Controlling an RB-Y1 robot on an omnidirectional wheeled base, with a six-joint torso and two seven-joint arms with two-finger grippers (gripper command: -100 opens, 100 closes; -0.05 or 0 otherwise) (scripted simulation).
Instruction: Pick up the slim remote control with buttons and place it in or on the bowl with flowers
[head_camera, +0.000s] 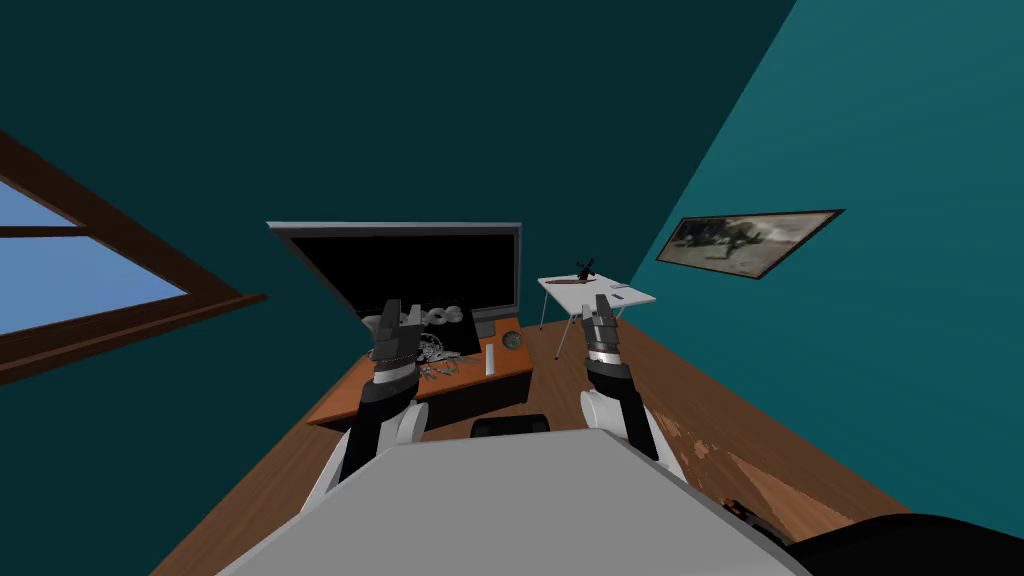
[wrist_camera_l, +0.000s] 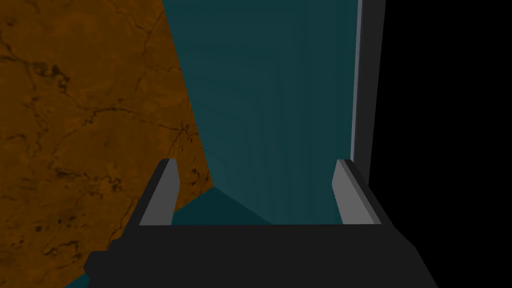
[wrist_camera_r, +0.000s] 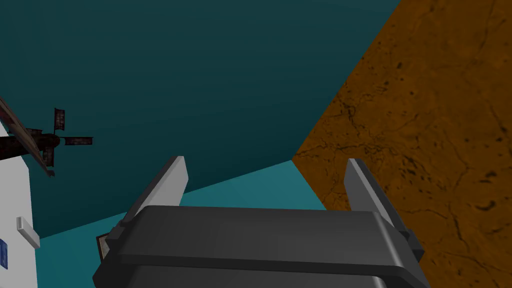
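A slim white remote (head_camera: 489, 359) lies on the orange-brown TV stand (head_camera: 345, 400), in front of the black TV screen (head_camera: 430, 265). A small round patterned bowl (head_camera: 512, 340) sits just beyond it, toward the stand's right end. My left gripper (head_camera: 397, 313) hangs above the stand's left part, left of the remote, and its fingers stand open with nothing between them (wrist_camera_l: 257, 162). My right gripper (head_camera: 603, 305) is raised to the right of the stand, also open and empty (wrist_camera_r: 267, 159).
A tangle of small metal items (head_camera: 437, 362) lies on the stand, left of the remote. A white folding table (head_camera: 630, 296) stands at the back right with a dark windmill model (wrist_camera_r: 47, 142) and a small white bar (wrist_camera_r: 27, 231). Wooden floor stretches right of the stand.
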